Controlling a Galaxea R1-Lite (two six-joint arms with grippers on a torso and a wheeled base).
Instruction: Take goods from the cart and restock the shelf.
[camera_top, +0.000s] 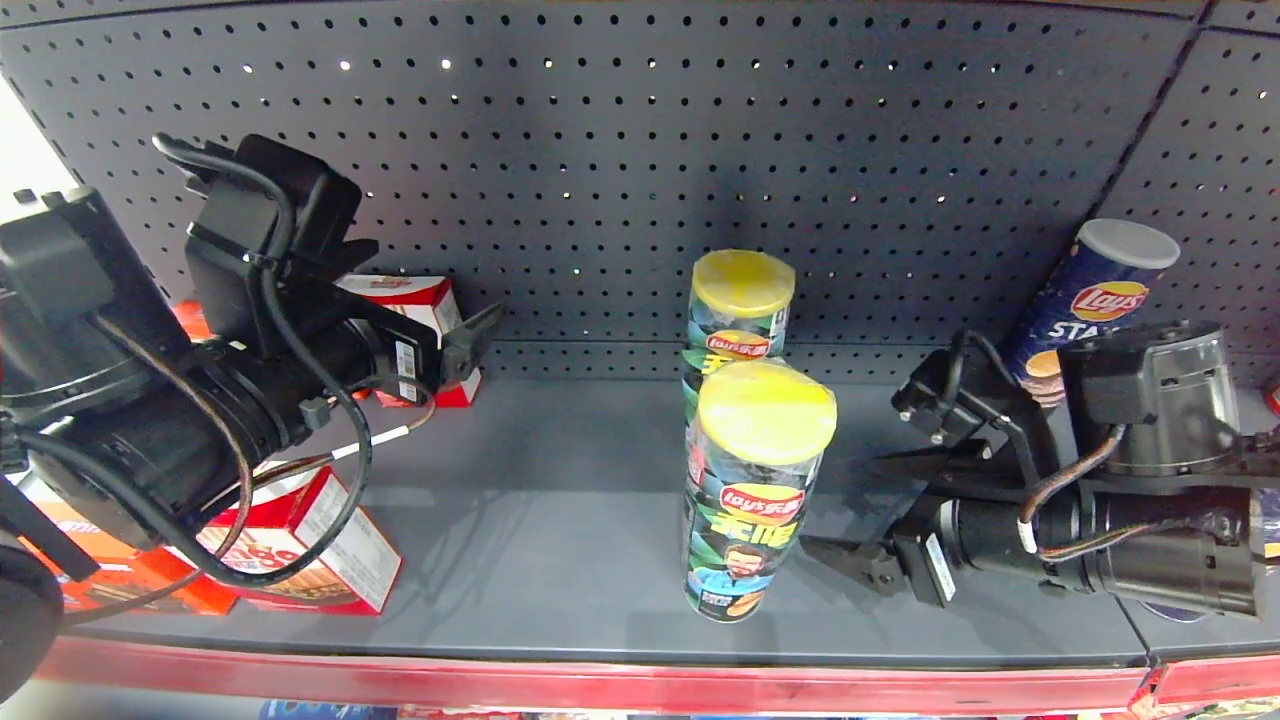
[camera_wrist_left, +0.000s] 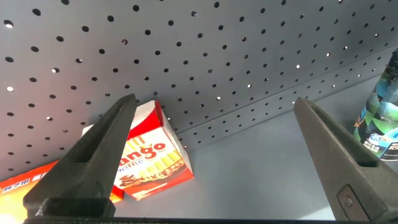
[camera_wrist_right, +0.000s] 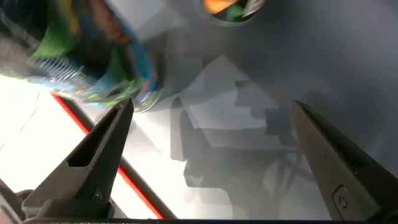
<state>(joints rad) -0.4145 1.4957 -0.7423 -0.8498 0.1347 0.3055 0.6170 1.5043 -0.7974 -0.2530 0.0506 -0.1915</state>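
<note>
The left arm (camera_top: 150, 440) and right arm (camera_top: 1130, 550) are matte black cylinders. The left gripper (camera_wrist_left: 214, 102) and right gripper (camera_top: 838, 503) have dark grey wedge fingers (camera_wrist_left: 93, 168). One finger on each shows a small screw. A brown cable (camera_top: 1050, 487) arcs at twelve o'clock over the right wrist.

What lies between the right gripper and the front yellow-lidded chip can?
Nothing. In the head view, only a narrow strip of bare grey shelf separates the open right gripper from the front can, its lower fingertip nearly at the can's side.
</note>
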